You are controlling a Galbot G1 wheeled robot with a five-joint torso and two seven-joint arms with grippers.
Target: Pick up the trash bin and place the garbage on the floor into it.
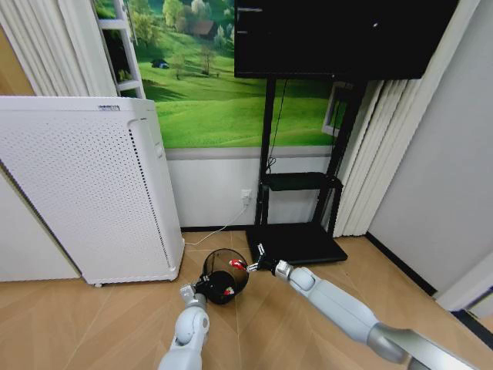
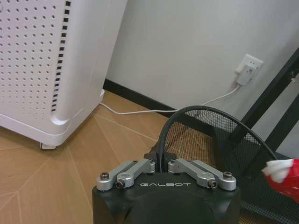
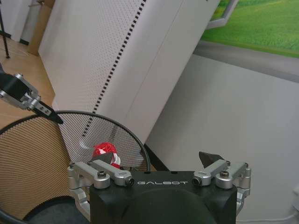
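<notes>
1. Trash bin (image 1: 225, 276) held up off the wooden floor (image 1: 92, 324), just right of the white appliance (image 1: 85, 189) and near-left of the black TV stand base (image 1: 296, 243).
2. Left gripper (image 1: 202, 288) at the bin's near-left rim; fingers (image 2: 161, 161) clenched on the rim wire in the left wrist view, mesh wall just beyond.
3. Right gripper (image 1: 252, 266) reaching in from the right, hovering at the bin's right rim; fingers (image 3: 209, 158) spread apart and released in the right wrist view, grasping nothing.
4. Red-and-white wrapper wad (image 3: 106, 152) at the right gripper's fingertip, over the bin's opening; same red and white seen at the right edge of the left wrist view (image 2: 281, 176).
5. More red and white bits visible inside the bin from the head view (image 1: 227, 290).
6. White cable (image 2: 140, 112) running along the floor to a wall socket (image 2: 247, 69) behind the bin.
</notes>
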